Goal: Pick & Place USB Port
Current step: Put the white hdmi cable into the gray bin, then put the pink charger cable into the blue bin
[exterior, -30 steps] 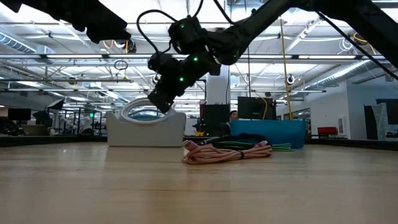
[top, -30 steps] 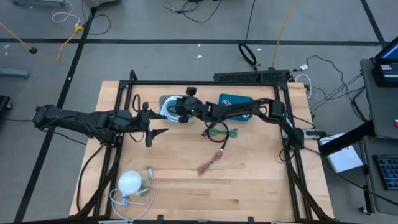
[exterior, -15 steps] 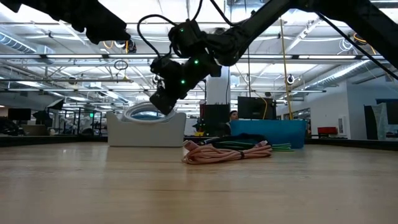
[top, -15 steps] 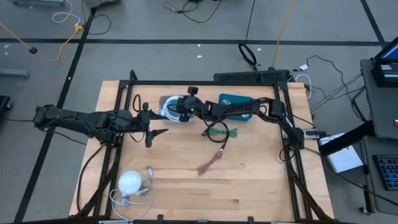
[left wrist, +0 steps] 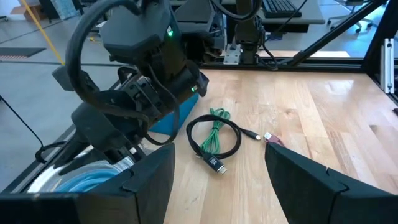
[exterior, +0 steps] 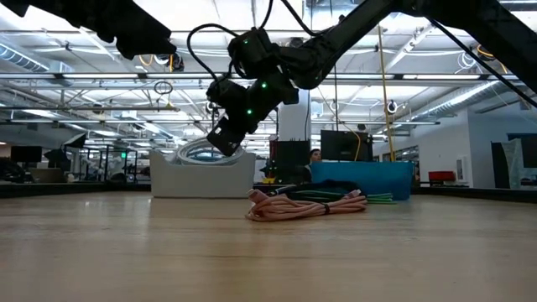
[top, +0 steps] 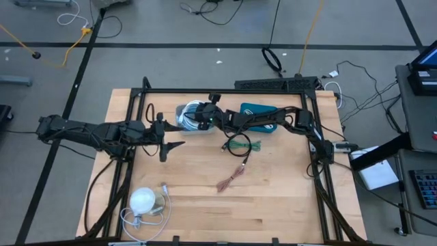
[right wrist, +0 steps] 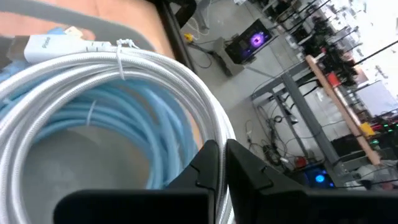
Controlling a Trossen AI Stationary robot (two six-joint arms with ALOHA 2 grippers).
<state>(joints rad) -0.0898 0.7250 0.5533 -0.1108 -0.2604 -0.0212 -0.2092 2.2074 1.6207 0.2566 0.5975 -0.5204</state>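
Observation:
A coiled white USB cable (right wrist: pixel 155 68), tied with a thin strap, sits over a blue coil inside the white bin (exterior: pixel 201 180) near the table's far edge (top: pixel 184 127). My right gripper (right wrist: pixel 221 163) reaches across from the right, stands over the bin (top: pixel 203 117) (exterior: pixel 223 141) and is shut on the white coil. My left gripper (top: pixel 171 145) hovers open left of the table's middle, touching nothing; its fingers frame the left wrist view (left wrist: pixel 217 186). The white coil's top (exterior: pixel 201 153) shows above the bin's rim. My right gripper pinches the white coil's cable between its two fingers, at one side of the loop. The fingers come down from above, slanting from the table's right. The coil lies partly in the bin, resting on the blue cable (right wrist: pixel 93 118).
A green and black cable (top: pixel 243 144) (left wrist: pixel 214 138) and a pink cable (top: pixel 232 176) (exterior: pixel 306 205) lie mid-table. A teal case (top: pixel 259 113) sits beside the bin. A white round object with a cable (top: pixel 143 200) rests near the near-left corner. A black frame rims the table.
My right gripper has moved slightly toward the table's right, staying shut on the white coil. The coil has sunk lower into the bin, and the bin has slid a little toward the right.

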